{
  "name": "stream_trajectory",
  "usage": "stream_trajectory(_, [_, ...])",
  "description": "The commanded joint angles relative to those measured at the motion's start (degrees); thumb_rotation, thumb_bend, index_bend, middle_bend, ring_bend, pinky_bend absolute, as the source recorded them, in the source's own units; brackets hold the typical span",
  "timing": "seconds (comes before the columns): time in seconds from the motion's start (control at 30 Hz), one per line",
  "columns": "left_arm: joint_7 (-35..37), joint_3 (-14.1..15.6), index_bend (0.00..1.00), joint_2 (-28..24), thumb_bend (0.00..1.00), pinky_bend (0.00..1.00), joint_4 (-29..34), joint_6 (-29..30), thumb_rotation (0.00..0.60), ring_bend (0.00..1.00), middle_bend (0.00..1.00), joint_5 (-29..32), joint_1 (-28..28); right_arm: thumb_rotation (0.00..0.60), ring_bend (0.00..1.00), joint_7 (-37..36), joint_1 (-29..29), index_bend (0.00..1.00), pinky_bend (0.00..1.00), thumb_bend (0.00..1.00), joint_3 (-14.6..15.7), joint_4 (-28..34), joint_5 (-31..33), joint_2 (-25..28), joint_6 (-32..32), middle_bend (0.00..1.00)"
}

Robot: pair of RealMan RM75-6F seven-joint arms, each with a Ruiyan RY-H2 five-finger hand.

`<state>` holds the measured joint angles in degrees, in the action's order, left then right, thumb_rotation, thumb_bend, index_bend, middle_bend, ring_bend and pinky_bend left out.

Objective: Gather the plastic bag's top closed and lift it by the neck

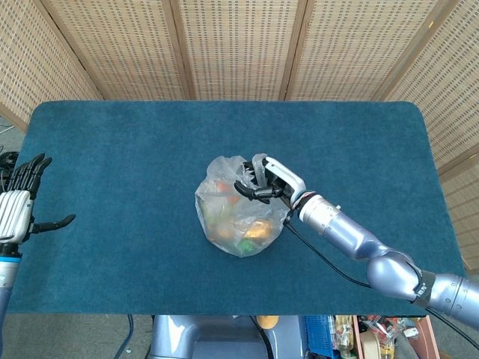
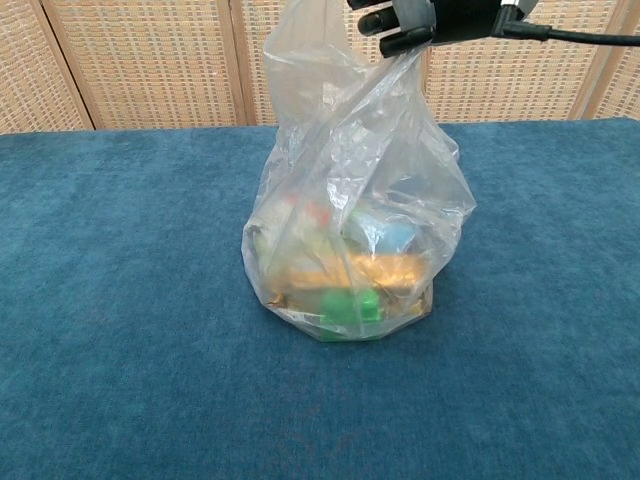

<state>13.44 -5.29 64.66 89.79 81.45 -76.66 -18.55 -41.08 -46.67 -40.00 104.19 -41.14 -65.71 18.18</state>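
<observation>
My right hand (image 1: 263,184) grips the top of the clear plastic bag (image 1: 236,213) at the middle of the blue worktop (image 1: 135,149), fingers (image 2: 392,20) curled around the bunched film. The chest view shows the film drawn up taut on the right side toward my grasp, while the left part of the mouth stands loose and apart from it, so I judge the neck only partly gathered. The bag's base sits flat on the worktop, with a green block (image 2: 350,305) and other coloured items I cannot identify lying at the bottom; the lift has not begun. My left hand (image 1: 16,206) hangs at the far left edge, well apart from the bag, fingers spread and holding nothing. What is left, as I read it: pull in the slack side of the mouth, tighten the hold on the neck, then raise the bag clear.
</observation>
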Motion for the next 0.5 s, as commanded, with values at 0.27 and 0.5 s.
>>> stream_trajectory(0.27, [2.4,0.8,0.00,2.9,0.14,0.00,-3.8,2.7,0.600,0.00,0.00,-1.1,3.6,0.600,0.70,3.3,-3.3,0.90,0.87,1.00,3.7,1.7,2.6,2.8,4.2,0.81])
stream_trajectory(0.5, [3.9,0.6,0.00,3.5,0.14,0.00,-5.1,2.5,0.600,0.00,0.00,-2.4,4.2,0.600,0.70,6.4,-6.1,0.91,0.92,1.00,6.1,3.7,4.8,5.8,6.0,0.81])
